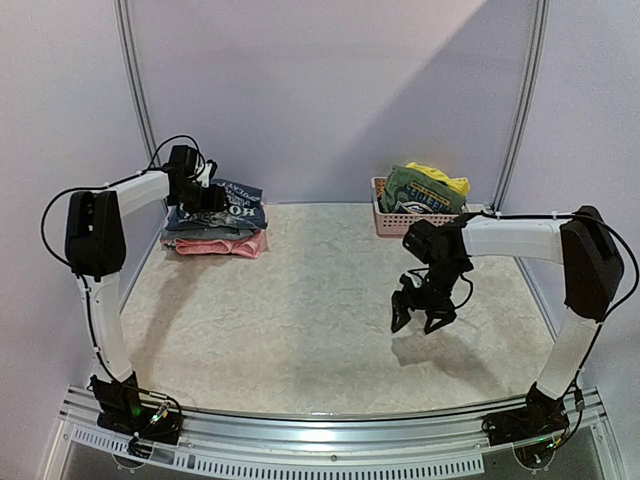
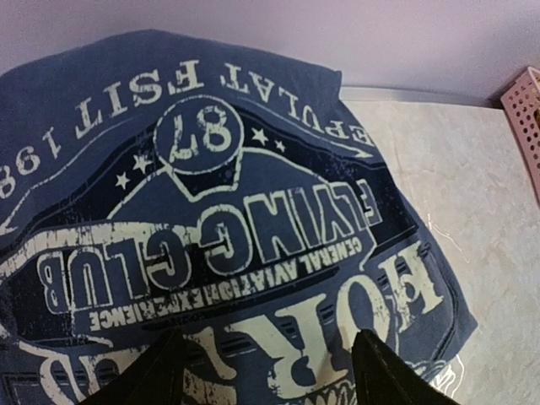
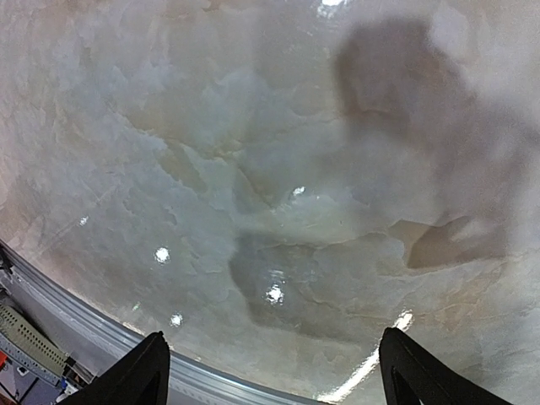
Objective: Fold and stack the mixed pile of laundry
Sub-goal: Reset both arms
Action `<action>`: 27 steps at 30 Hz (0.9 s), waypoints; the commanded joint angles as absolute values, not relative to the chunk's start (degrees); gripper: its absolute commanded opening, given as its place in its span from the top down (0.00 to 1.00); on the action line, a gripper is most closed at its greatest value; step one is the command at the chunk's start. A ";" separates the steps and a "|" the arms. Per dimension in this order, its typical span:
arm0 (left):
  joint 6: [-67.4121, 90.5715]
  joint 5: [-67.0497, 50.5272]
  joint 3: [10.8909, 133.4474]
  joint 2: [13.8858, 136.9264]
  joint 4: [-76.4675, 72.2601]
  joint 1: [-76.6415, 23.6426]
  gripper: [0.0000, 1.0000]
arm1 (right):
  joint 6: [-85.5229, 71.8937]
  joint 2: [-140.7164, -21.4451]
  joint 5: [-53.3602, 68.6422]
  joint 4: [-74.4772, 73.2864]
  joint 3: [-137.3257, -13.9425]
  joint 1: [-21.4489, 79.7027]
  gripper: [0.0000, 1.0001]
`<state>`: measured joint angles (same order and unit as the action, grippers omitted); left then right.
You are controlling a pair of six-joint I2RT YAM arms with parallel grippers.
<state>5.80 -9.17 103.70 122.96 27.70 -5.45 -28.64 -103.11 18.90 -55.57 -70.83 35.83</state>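
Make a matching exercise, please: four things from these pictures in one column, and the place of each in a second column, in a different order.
Things
1. navy top
2. pink garment
3. green tee
4. right tool

Places
A. in the pink basket
B. above the bare table, holding nothing
C. bottom of the stack at the far left
D. top of that stack

Pairs: 1-D, 2-C, 3-A, 4-B

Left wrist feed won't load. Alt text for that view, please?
A navy top with white lettering fills most of the view, the left end effector poised over it with fingers apart. Bare table shows at right, with the corner of a pink basket at the edge.
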 commanded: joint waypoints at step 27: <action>1.83 6.90 99.38 115.65 30.80 1.25 0.32 | -28.33 -100.20 17.11 -57.89 -72.35 35.52 0.11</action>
